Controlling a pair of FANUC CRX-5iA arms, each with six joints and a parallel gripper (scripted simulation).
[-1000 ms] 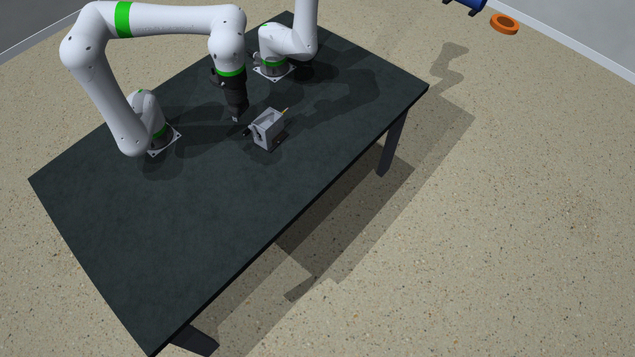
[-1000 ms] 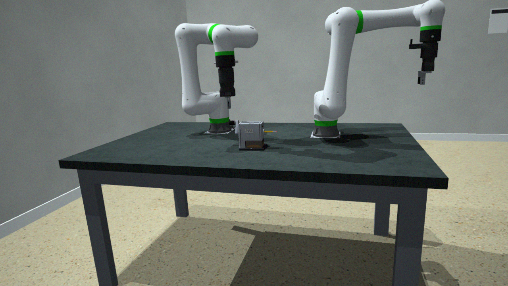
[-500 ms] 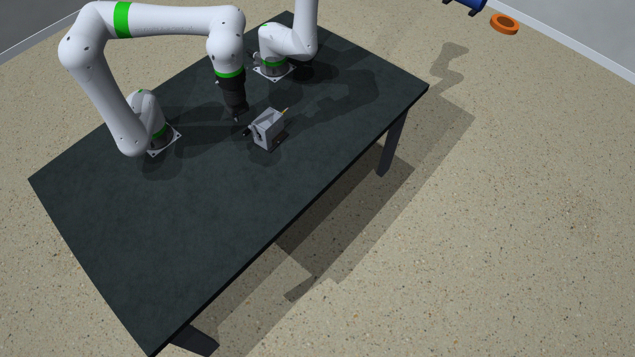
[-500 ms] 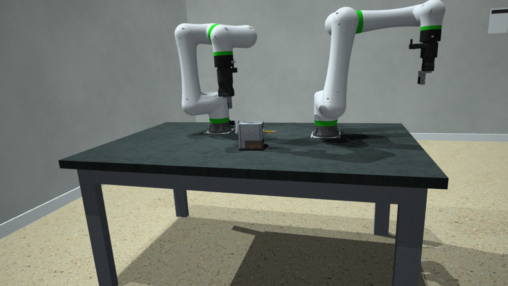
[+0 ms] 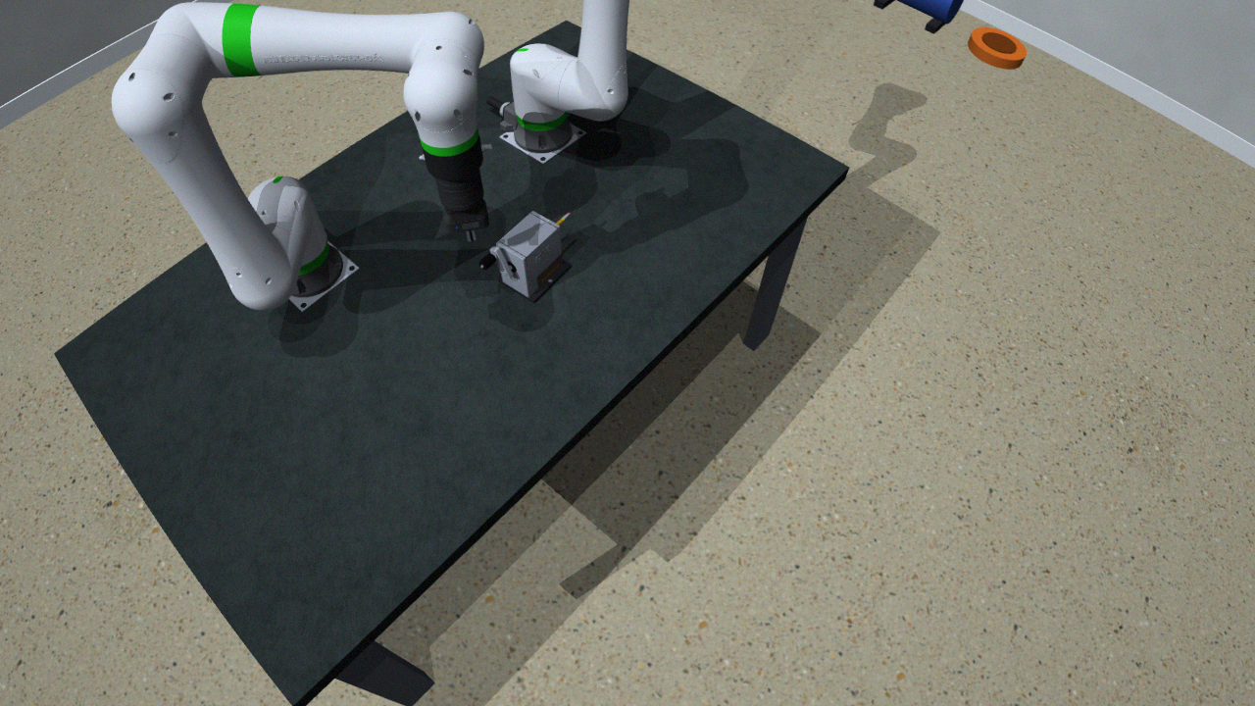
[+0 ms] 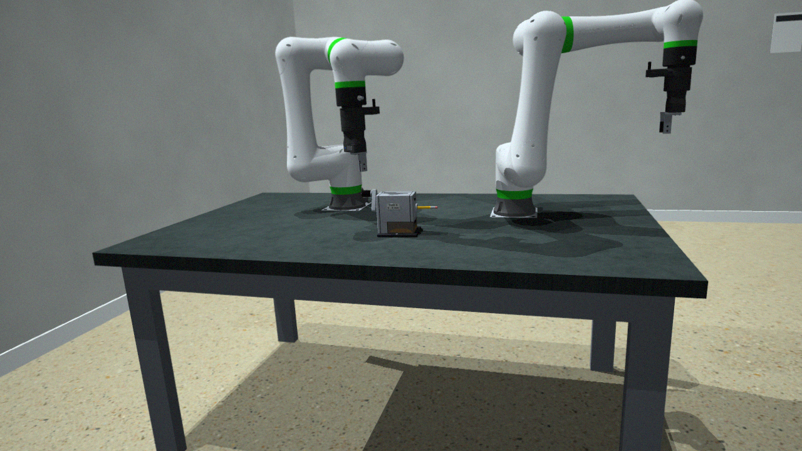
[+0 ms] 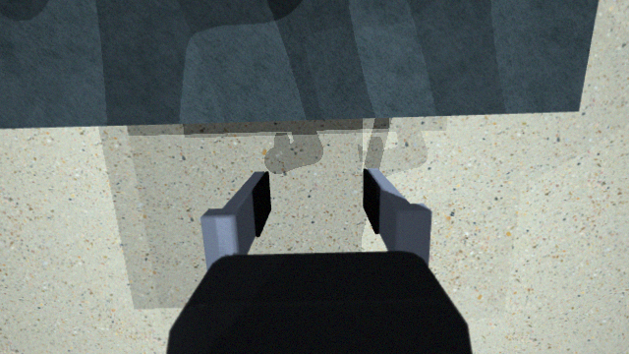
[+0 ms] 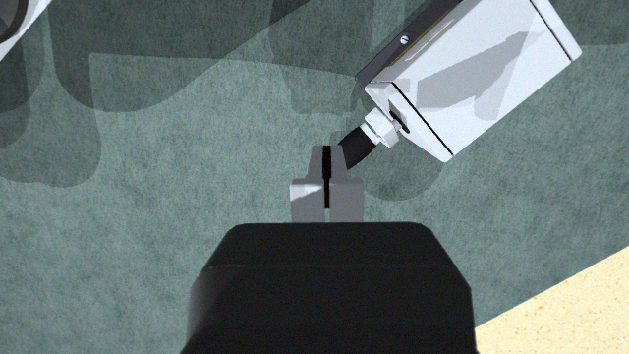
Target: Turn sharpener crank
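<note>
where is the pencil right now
In the exterior view, the pencil sticks out of the sharpener's right side, opposite the crank.

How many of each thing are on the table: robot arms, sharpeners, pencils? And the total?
Robot arms: 2
Sharpener: 1
Pencil, sticking out of the sharpener: 1
Total: 4

A sharpener (image 5: 531, 254) (image 6: 396, 213) (image 8: 472, 74) sits on the (dark green) table (image 5: 351, 421) (image 6: 252, 241) (image 7: 236, 64) (image 8: 147, 221).
</note>
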